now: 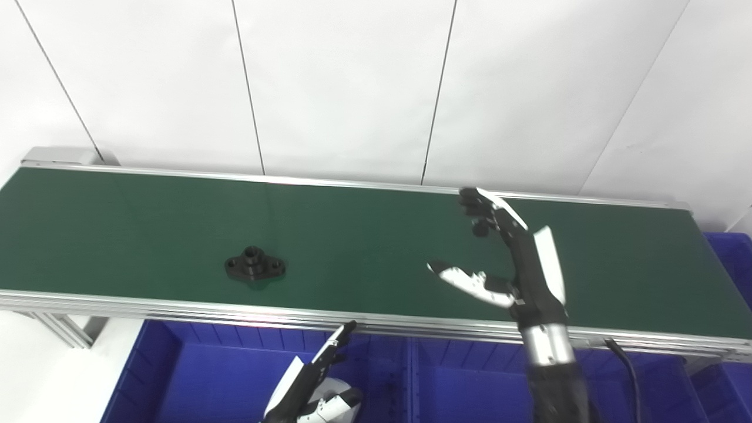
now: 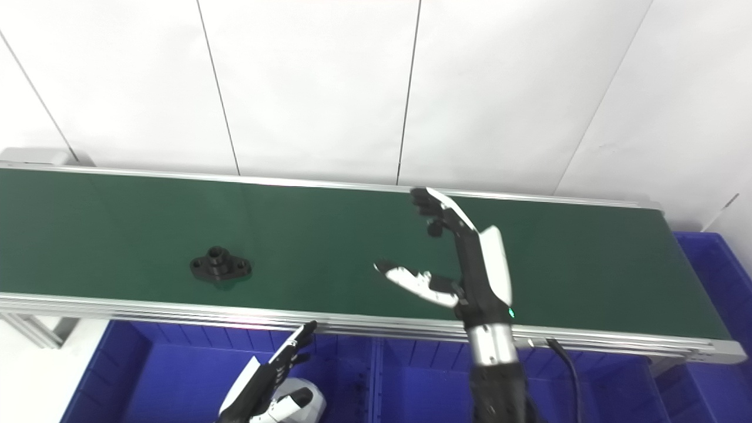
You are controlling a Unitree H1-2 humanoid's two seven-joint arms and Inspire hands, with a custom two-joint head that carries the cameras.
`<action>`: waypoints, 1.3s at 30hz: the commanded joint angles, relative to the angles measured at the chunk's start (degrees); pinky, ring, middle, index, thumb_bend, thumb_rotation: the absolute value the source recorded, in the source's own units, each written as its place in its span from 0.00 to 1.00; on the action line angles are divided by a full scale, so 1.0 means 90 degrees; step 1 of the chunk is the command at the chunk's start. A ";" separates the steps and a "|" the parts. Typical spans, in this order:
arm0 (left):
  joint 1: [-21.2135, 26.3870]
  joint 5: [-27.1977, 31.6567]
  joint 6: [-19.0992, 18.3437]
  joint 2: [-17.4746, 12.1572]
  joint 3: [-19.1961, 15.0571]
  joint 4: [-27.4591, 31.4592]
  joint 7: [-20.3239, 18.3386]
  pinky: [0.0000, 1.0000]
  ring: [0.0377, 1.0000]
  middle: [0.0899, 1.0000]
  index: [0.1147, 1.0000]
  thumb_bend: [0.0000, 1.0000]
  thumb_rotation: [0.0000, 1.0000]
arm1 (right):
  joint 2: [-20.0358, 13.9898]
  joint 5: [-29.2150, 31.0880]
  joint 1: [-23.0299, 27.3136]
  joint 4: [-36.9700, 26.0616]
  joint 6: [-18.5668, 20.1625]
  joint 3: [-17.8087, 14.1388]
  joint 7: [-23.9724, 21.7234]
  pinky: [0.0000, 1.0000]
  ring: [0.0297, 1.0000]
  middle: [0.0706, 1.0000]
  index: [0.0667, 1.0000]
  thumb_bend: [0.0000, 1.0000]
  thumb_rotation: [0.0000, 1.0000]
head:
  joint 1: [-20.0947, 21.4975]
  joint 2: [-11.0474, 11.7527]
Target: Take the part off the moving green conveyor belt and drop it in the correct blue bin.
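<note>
Left hand (image 1: 311, 385), fingers spread and empty, hovers over the blue bins (image 1: 194, 376). Beyond it, right hand (image 1: 505, 258) is raised above the green conveyor belt (image 1: 364, 235), released, thumb apart. Black flanged part (image 1: 255, 264) lies on the belt, well left of the right hand.

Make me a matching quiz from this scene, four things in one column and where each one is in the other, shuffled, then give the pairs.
1. part
2. right hand
3. left hand
4. belt

A. open, raised over the belt
B. lying on the belt, left of the right hand
C. low, over a blue bin
D. between the wall and the bins

Pairs: 1-B, 2-A, 3-C, 4-D
</note>
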State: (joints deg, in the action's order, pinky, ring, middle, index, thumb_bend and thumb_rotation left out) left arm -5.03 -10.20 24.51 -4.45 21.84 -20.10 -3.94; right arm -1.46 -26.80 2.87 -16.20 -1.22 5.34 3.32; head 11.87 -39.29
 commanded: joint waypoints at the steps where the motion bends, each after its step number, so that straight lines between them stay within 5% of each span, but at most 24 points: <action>1: 0.0135 0.0120 0.0266 -0.0020 -0.0035 0.0189 -0.0082 0.90 0.96 0.98 0.96 0.64 0.83 | 0.0060 -0.0226 0.0274 -0.0053 0.0217 0.0099 -0.0031 0.71 0.73 0.73 0.76 0.79 0.29 | 0.0029 -0.0024; 13: 0.0220 0.0164 0.0259 -0.0002 -0.0135 0.0112 -0.0273 0.91 0.96 0.98 0.95 0.65 0.82 | -0.0029 -0.0803 0.1209 0.0732 0.0856 0.0560 -0.0446 0.67 0.74 0.76 0.77 0.81 0.33 | -0.0077 -0.0046; 23: 0.0333 -0.0024 0.0264 -0.0060 -0.0018 0.0011 -0.0222 0.93 0.97 0.99 0.95 0.64 0.82 | -0.0085 -0.1335 0.2107 0.2208 0.1051 0.1182 -0.0518 0.65 0.73 0.76 0.77 0.84 0.36 | -0.0164 0.0042; 39: 0.0392 -0.0083 0.0266 -0.0064 0.0035 -0.0062 -0.0306 0.94 0.98 0.99 0.96 0.65 0.81 | -0.0180 -0.1769 0.3088 0.4068 0.0784 0.2162 -0.0456 0.69 0.75 0.76 0.77 0.85 0.34 | -0.0277 0.0050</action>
State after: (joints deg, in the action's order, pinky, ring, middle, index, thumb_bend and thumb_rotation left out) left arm -2.84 -10.76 24.51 -4.98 21.94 -21.35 -6.52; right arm -3.09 -42.08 27.53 20.89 7.93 24.65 -2.02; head 9.41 -38.85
